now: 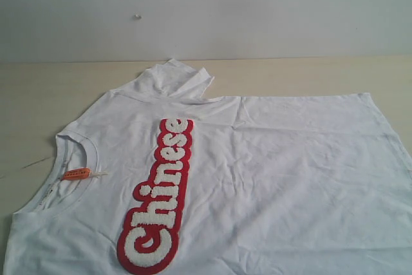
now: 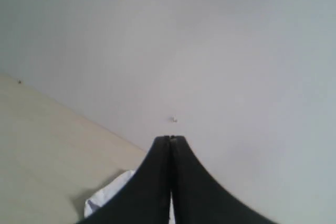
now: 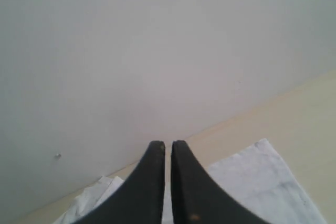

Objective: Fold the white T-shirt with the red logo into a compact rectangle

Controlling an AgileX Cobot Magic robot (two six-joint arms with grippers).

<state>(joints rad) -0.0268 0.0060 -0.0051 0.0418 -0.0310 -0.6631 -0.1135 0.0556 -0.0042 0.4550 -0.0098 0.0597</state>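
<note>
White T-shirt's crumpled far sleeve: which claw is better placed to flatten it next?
Probably the left. The sleeve lies left of the middle in the exterior view and shows close by the left claw; the right claw looks mainly over the hem corner.

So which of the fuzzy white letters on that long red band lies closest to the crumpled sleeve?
The final "e", at the far end of the red logo, just short of the sleeve; the "C" lies farthest.
</note>
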